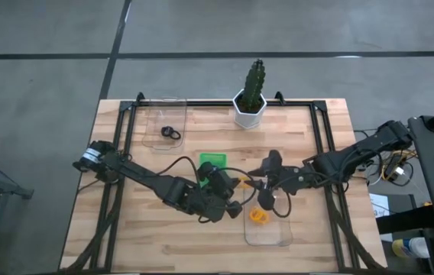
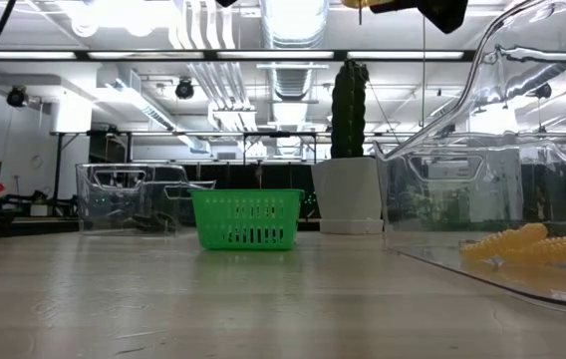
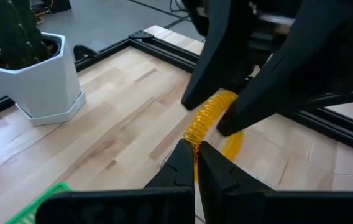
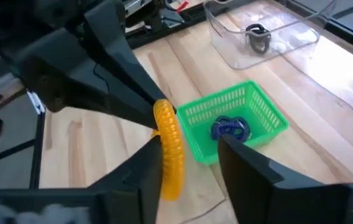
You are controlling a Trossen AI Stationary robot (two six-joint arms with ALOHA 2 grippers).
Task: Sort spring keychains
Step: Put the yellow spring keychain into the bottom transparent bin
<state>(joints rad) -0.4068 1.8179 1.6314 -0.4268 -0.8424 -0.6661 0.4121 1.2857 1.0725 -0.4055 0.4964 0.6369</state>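
An orange spring keychain [image 3: 209, 118] hangs in the air between my two grippers, above the table's middle. My left gripper [image 3: 195, 152] comes from the table's left and is shut on it. My right gripper [image 4: 190, 149] comes from the right and stands open, one finger on each side of the coil's other end. A blue-purple keychain [image 4: 229, 129] lies in the green tray [image 1: 212, 160]. A black keychain [image 1: 171, 133] lies in the far clear bin [image 1: 163, 114]. Another orange keychain [image 1: 259, 216] lies in the near clear bin [image 1: 270, 233]. My left gripper pinches the near end of the orange coil [image 3: 194, 142] between its two fingertips. The fingers come from the table's left, slanting a little down, in line with the coil. The coil sticks out past the fingertips, lifted clear of the table. My right gripper has the coil close along one finger [image 4: 148, 163]; I cannot tell whether they touch.
A cactus in a white pot [image 1: 251, 103] stands at the table's far edge. A black frame [image 1: 320, 145] runs around the work area. The green tray sits just beyond the grippers, toward the far edge, and the near clear bin lies below them.
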